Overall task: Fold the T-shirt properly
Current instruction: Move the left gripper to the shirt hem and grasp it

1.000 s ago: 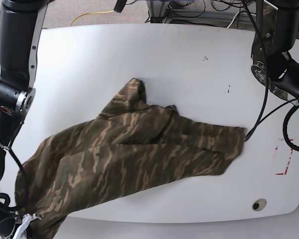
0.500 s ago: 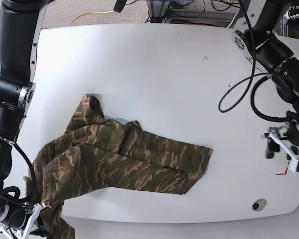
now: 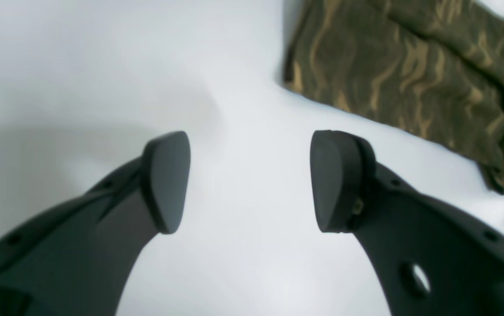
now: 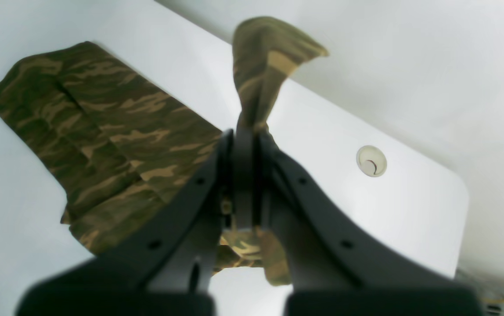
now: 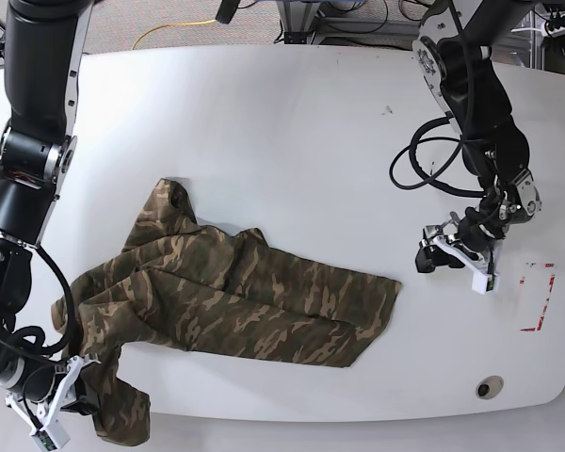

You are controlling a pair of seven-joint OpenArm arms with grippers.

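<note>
My right gripper [image 4: 245, 175] pinches the camouflage T-shirt [image 5: 235, 301] at the table's [image 5: 292, 132] seven o'clock edge; my left gripper [image 3: 250, 180] hovers wide, holding nothing, at three o'clock.

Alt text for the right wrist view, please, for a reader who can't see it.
The right tool is shut on a bunched fold of the camouflage T-shirt, with fabric sticking up past its tips. The rest of the shirt lies crumpled on the white table to the left, and a small round port sits in the tabletop to the right.
</note>
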